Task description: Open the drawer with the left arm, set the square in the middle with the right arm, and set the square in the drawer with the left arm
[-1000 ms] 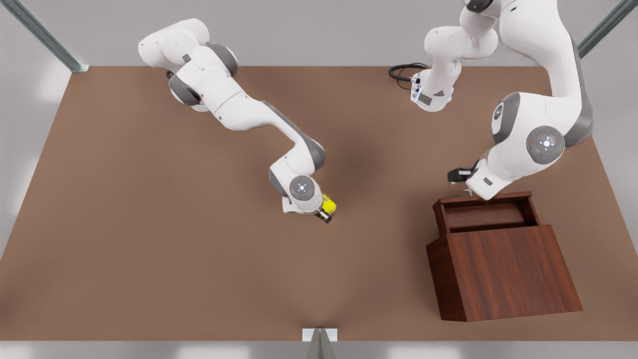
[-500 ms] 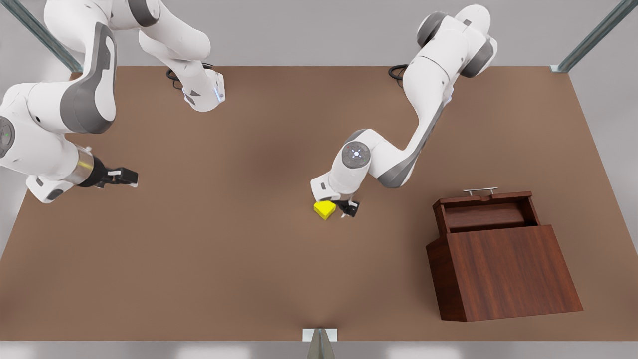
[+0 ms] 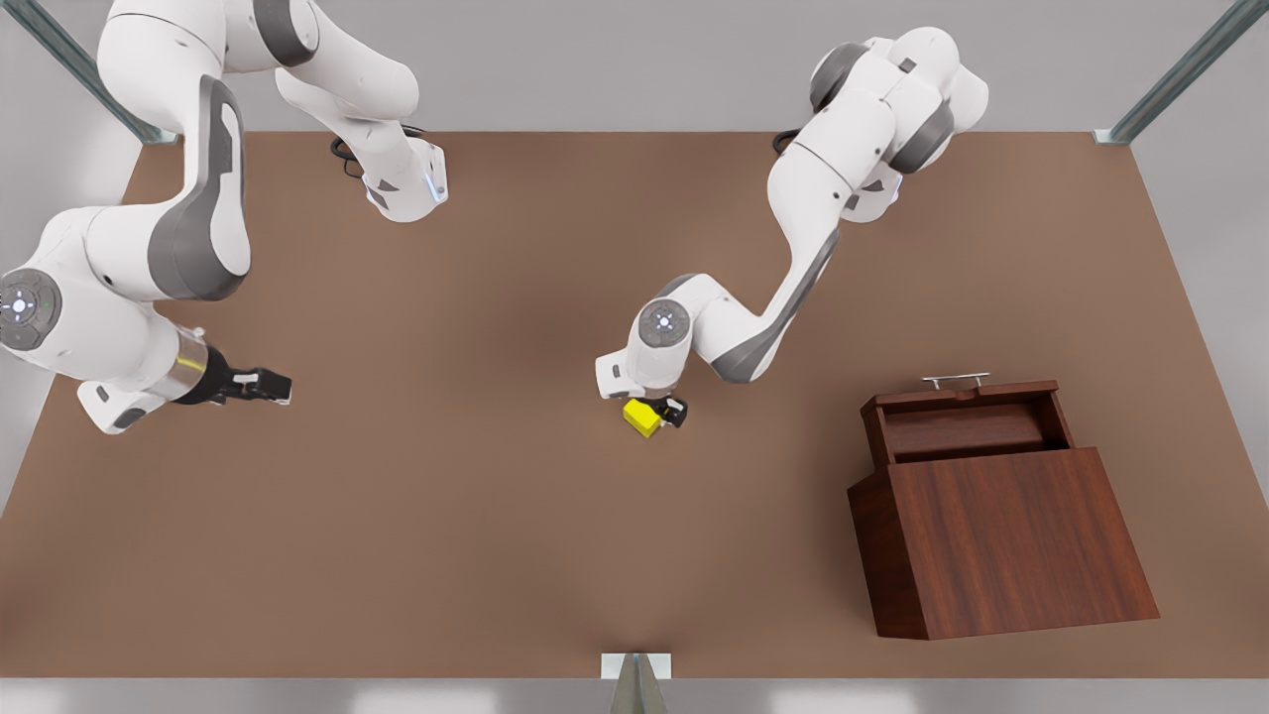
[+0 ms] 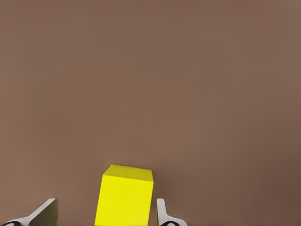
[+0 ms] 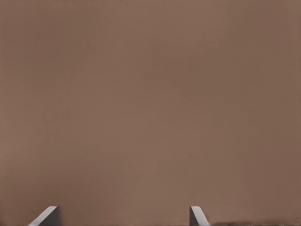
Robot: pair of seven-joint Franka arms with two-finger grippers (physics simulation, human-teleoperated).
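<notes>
- Since the frame half a second ago, the left gripper [image 3: 662, 411] has moved onto the square [image 3: 642, 417]; previously it stood just beside it.
- Left gripper fingers [image 4: 161, 213]: spread, straddling the square [image 4: 124, 195], with a gap visible on one side; not yet clamped.
- Right gripper [image 3: 260, 385]: fingers [image 5: 197, 216] apart and empty, waiting above the table [image 3: 416, 555] at the front view's left.
- Square location: on the table at the middle, well apart from the drawer [image 3: 964, 428].
- Done: drawer pulled out, handle [image 3: 956, 378] clear; square set in the middle.
- Remaining: grasp the square, carry it over, release it in the drawer.
</notes>
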